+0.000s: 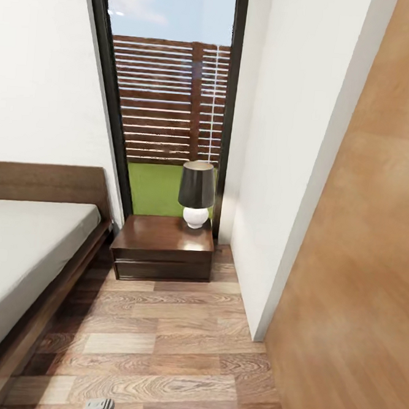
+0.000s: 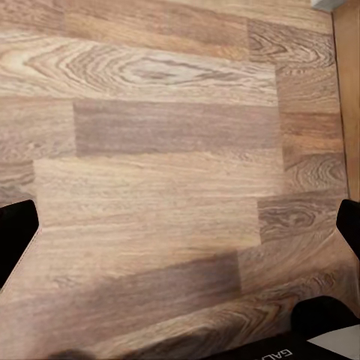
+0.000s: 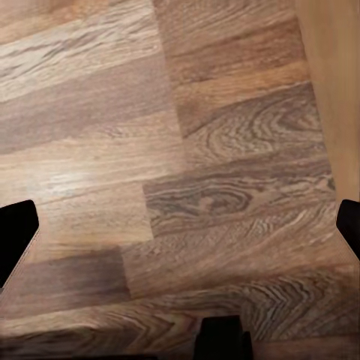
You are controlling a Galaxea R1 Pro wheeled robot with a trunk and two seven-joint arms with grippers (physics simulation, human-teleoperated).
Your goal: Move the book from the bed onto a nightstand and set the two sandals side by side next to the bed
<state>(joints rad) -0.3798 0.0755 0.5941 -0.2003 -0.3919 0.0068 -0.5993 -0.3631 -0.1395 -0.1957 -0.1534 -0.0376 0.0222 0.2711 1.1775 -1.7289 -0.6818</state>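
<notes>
While I face the narrow aisle between the bed and the white wall, the nightstand stands ahead by the headboard, a lamp at its back right corner and its front bare. My left gripper and right gripper hang spread wide and empty over the plank floor. I judge I am scouting: I should turn slowly toward the mattress to find the book and the sandals.

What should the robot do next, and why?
Probably turn left toward the bed to look for the book. The nightstand ahead holds just a lamp, and both grippers hang open over bare floor.
</notes>
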